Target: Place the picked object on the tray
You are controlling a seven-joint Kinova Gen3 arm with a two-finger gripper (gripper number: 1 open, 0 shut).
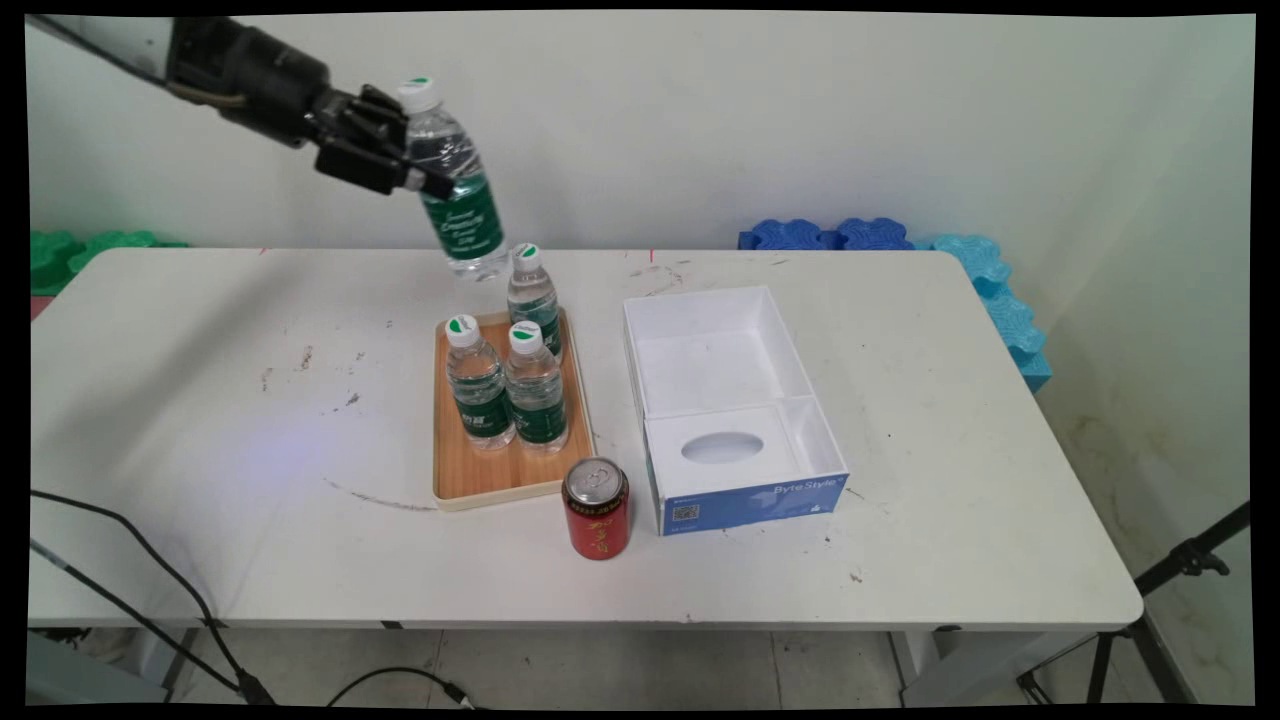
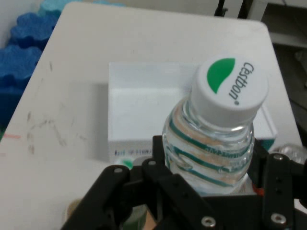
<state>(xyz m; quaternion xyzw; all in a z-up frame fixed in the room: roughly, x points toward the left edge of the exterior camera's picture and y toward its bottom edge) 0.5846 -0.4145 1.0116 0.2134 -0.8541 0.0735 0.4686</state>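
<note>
My gripper (image 1: pixel 425 160) is shut on a clear water bottle (image 1: pixel 455 180) with a green label and a white cap, held tilted in the air above the far end of a wooden tray (image 1: pixel 500 480). In the hand view the bottle (image 2: pixel 216 139) fills the middle, its cap (image 2: pixel 230 88) toward the camera, clamped between the black fingers (image 2: pixel 163 163). Three more water bottles stand on the tray: one at the back (image 1: pixel 533 298) and two side by side (image 1: pixel 478 385) (image 1: pixel 535 390).
A red drink can (image 1: pixel 597 508) stands just in front of the tray's right corner. An open white and blue box (image 1: pixel 730 410) lies right of the tray, also seen as the box (image 2: pixel 144 110) beneath the hand. Blue foam blocks (image 1: pixel 990 290) line the table's far right edge, green ones (image 1: pixel 70 250) the far left.
</note>
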